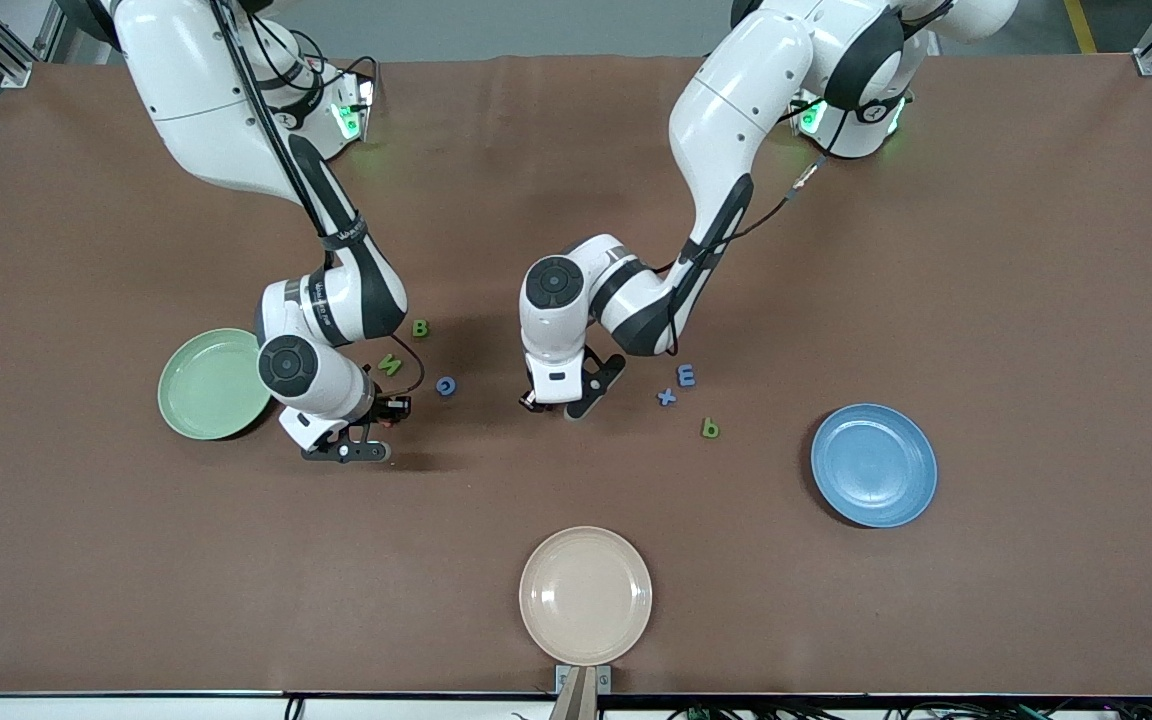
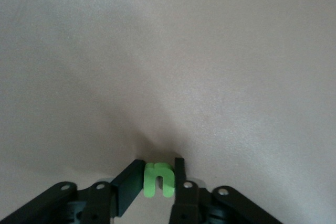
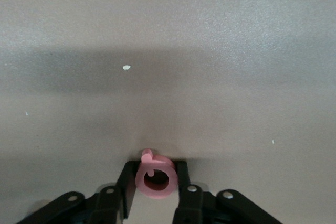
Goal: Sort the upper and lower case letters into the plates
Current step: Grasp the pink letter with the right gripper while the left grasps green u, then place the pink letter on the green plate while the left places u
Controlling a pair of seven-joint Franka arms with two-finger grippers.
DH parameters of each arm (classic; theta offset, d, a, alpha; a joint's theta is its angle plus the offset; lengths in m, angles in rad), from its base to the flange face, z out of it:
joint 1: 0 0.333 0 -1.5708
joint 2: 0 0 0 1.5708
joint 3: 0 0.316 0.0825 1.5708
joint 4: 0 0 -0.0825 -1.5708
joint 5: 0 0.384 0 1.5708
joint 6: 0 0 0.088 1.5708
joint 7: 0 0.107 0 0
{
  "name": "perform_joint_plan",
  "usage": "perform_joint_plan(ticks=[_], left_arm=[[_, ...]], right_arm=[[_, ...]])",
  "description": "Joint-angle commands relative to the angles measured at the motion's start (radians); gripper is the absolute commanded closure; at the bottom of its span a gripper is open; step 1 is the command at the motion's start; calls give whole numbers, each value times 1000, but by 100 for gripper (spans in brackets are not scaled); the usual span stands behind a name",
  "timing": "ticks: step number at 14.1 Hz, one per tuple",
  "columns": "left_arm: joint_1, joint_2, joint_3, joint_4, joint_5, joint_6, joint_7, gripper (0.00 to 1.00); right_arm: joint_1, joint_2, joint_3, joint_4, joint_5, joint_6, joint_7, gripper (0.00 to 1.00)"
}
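- Left gripper (image 2: 160, 179) low over bare brown table (image 1: 986, 250) near its middle, black fingers (image 2: 128, 184) clamped on a small flat bright green lower-case letter n (image 2: 158, 180); pinched piece seen only in the left wrist view, hidden under the wrist in the front view.
- Right gripper (image 3: 156, 179) down at the tabletop beside the round shallow pale green plate (image 1: 206, 385), closed on a small flat pink ring-shaped letter with a short stub (image 3: 154, 178) (which letter: cannot tell); also hidden by the arm in the front view.
- Loose on the table between the two arms: green capital B (image 1: 420, 328), green zigzag letter (image 1: 390, 365) (N or Z, hard to read), blue round letter (image 1: 446, 386) with a hole, its identity unclear.
- Toward the left arm's end from the left gripper: blue capital E (image 1: 686, 375), blue small x (image 1: 667, 397), green lower-case b (image 1: 710, 428), nearer the front camera than the other two.
- Round shallow blue plate (image 1: 874, 465) toward the left arm's end, holding nothing visible; pale green plate partly covered by the right arm's wrist, visible part bare.
- Beige round plate (image 1: 586, 595) nearest the front camera, well apart from all letters.
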Motion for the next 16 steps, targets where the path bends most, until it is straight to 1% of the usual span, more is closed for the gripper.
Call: perform_joint_plan(ticks=[1, 2, 4, 6, 8, 9, 10, 11, 13, 15, 16], left_arm=[[-11, 22, 21, 17, 19, 1, -7, 100], [-10, 13, 33, 14, 19, -5, -3, 100], [-4, -24, 52, 7, 25, -15, 4, 100], [21, -76, 73, -15, 42, -19, 43, 100], [76, -145, 78, -46, 68, -65, 109, 100], [101, -166, 78, -49, 68, -82, 169, 100], [125, -192, 76, -72, 68, -105, 235, 100], [154, -226, 76, -105, 68, -117, 298, 100], [215, -312, 76, -218, 69, -111, 475, 99], [306, -393, 72, -327, 69, -110, 647, 99], [346, -422, 69, -373, 69, -104, 724, 99]], right_arm=[[7, 11, -7, -8, 5, -1, 0, 80], [7, 8, -7, -8, 5, -1, 0, 83], [1, -14, -7, -8, 5, -7, -10, 85], [-25, -86, -10, -8, 5, -111, -56, 85], [-71, -193, -13, -27, 2, -235, -134, 85], [-114, -242, -14, -41, 0, -290, -197, 85], [-159, -280, -14, -62, -1, -317, -260, 85], [-211, -322, -14, -100, -24, -320, -342, 85], [-309, -362, -13, -151, -103, -314, -436, 85], [-387, -367, -13, -179, -121, -291, -525, 85], [-422, -367, -13, -202, -121, -254, -573, 85]])
